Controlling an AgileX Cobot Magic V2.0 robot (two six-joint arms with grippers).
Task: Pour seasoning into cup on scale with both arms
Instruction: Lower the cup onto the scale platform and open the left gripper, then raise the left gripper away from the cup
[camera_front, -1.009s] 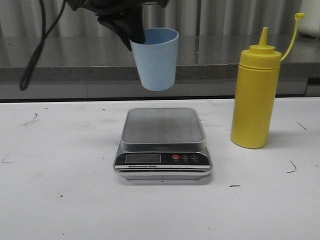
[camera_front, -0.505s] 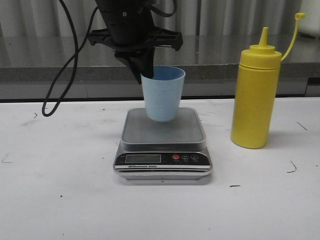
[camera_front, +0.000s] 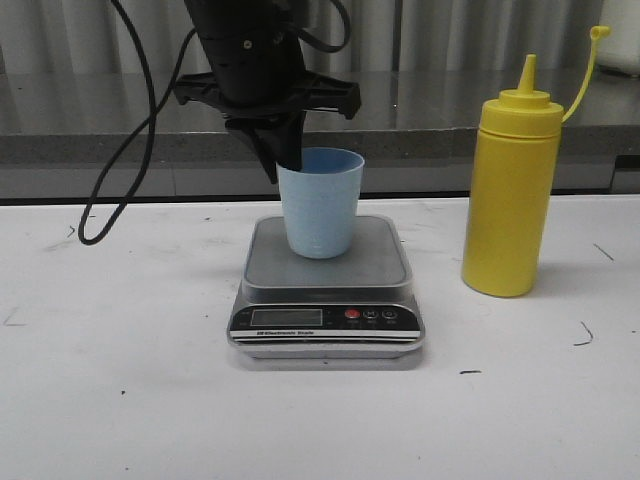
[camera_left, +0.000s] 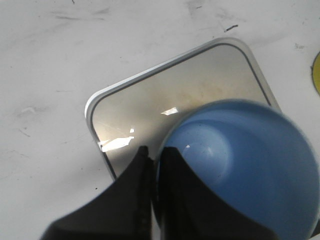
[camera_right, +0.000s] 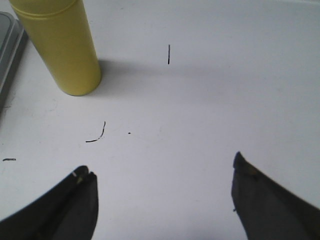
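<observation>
The pale blue cup (camera_front: 320, 203) stands on the steel platform of the silver scale (camera_front: 326, 290), upright. My left gripper (camera_front: 284, 158) is shut on the cup's left rim, one finger inside and one outside. In the left wrist view the cup (camera_left: 250, 165) sits over the scale platform (camera_left: 190, 85), with my left gripper (camera_left: 155, 155) pinching its wall. The yellow seasoning bottle (camera_front: 512, 190) stands upright on the table right of the scale, nozzle uncapped. In the right wrist view the bottle (camera_right: 59, 45) is ahead of my open, empty right gripper (camera_right: 160, 172).
The white table (camera_front: 120, 400) carries small black marks. A grey ledge and corrugated wall run along the back. A black cable (camera_front: 120, 160) loops down from the left arm beside the scale. The scale's edge shows in the right wrist view (camera_right: 7, 45).
My left gripper has lowered the cup from high above the scale down onto the platform and shifted slightly right. The bottle has not moved.
</observation>
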